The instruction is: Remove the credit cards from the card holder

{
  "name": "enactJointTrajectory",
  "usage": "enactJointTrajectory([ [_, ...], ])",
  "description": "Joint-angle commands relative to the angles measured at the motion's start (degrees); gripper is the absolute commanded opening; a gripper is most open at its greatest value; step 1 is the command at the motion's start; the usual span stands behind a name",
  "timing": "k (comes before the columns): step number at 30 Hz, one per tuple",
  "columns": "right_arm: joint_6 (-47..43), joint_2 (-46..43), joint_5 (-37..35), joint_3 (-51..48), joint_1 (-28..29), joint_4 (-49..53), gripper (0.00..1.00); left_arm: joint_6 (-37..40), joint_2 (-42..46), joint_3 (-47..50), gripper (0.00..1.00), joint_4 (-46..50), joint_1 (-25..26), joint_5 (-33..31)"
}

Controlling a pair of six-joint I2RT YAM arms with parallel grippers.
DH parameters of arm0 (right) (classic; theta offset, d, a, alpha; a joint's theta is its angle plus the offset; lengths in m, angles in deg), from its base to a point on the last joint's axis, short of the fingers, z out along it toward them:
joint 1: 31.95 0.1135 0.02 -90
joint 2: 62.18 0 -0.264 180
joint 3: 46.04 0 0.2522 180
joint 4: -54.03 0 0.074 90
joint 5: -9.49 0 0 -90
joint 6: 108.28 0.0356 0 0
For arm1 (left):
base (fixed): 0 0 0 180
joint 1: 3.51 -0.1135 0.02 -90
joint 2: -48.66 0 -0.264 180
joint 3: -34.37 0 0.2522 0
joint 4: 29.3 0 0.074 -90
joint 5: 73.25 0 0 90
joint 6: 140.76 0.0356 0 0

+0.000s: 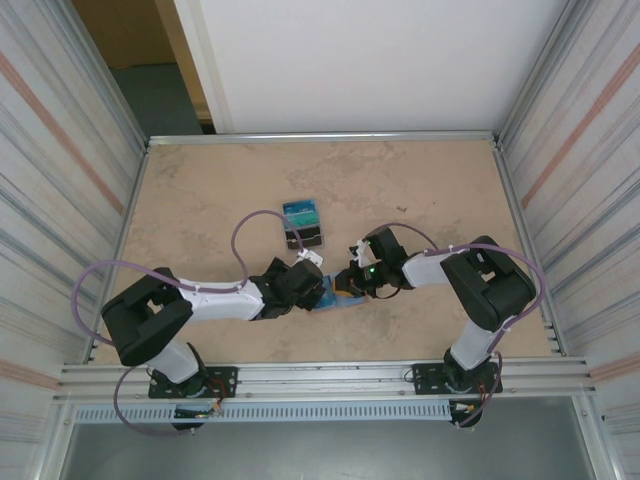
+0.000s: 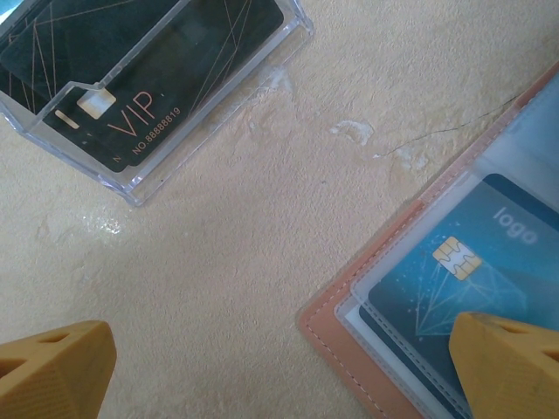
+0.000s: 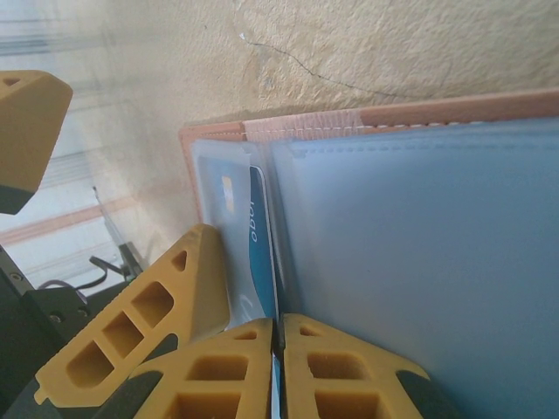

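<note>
The salmon-pink card holder point(image 2: 342, 349) lies open on the table, its blue-grey clear sleeves point(image 3: 419, 262) facing up. A blue credit card point(image 2: 476, 284) with a chip sits in a sleeve. My left gripper point(image 2: 281, 342) is open and straddles the holder's corner, with one of its fingers point(image 2: 511, 367) resting on the sleeve over that card. My right gripper point(image 3: 278, 330) is shut on the thin edge of a blue credit card point(image 3: 259, 240) that stands edge-on between the sleeves. In the top view both grippers point(image 1: 312, 287) point(image 1: 349, 280) meet over the holder point(image 1: 347, 298).
A clear plastic box point(image 2: 157, 161) with a black VIP card point(image 2: 131, 78) sits just beyond the left gripper; in the top view the box point(image 1: 305, 226) shows a teal-blue top. Walls fence the table on three sides.
</note>
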Motion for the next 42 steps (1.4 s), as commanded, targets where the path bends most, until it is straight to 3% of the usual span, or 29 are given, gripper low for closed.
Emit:
enactJointTrajectory([
  [1,1.02,-0.55,0.11,-0.92,-0.58,0.08,0.09,0.5,-0.02,1.11,0.99,4.08,-0.13,-1.54],
  [24,3.3,-1.34,2.19,-3.38,-2.16,-4.69,0.09,1.03,-0.86,0.41,0.99,4.71,-0.08,-1.96],
  [29,3.24,-1.07,2.26,-3.56,-2.15,-5.09,0.04,1.03,-0.85,0.33,0.99,4.92,-0.07,-2.11],
  [42,-2.66,-5.69,-2.05,-2.75,-4.1,5.92,0.01,1.32,-0.46,0.86,0.99,4.89,0.0,-2.73],
])
